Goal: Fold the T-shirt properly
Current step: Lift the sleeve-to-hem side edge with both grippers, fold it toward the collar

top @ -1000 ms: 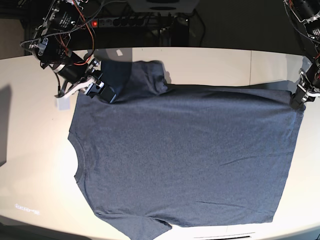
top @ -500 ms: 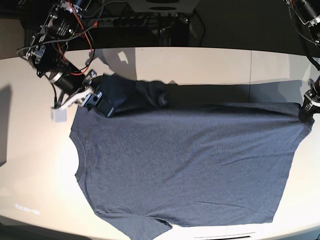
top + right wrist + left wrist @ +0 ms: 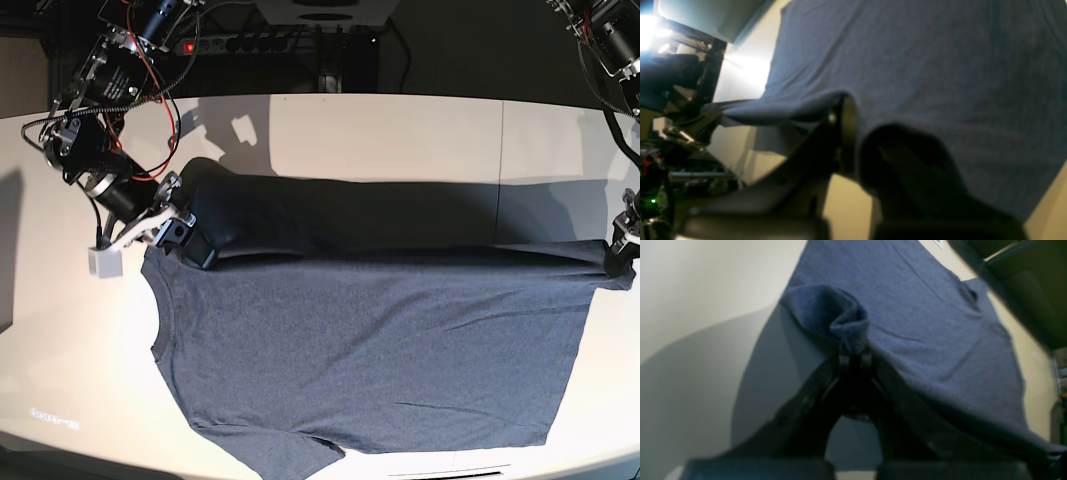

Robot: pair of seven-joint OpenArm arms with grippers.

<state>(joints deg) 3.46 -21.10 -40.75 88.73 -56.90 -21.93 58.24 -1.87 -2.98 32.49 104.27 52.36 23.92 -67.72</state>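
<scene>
**T-shirt lifted along one edge by both tools**

At the left of the base view, the right tool is seen clamped together on the shoulder part of the T-shirt, near the collar. A small white block is seen just beside this arm. The T-shirt is spread over the pale surface, with the collar at the left and the hem at the right. Its far edge is raised off the surface and a dark shadow is thrown under it. At the right, the left tool is closed on the hem corner; in the left wrist view a bunch of cloth is pinched between its tips.
</scene>
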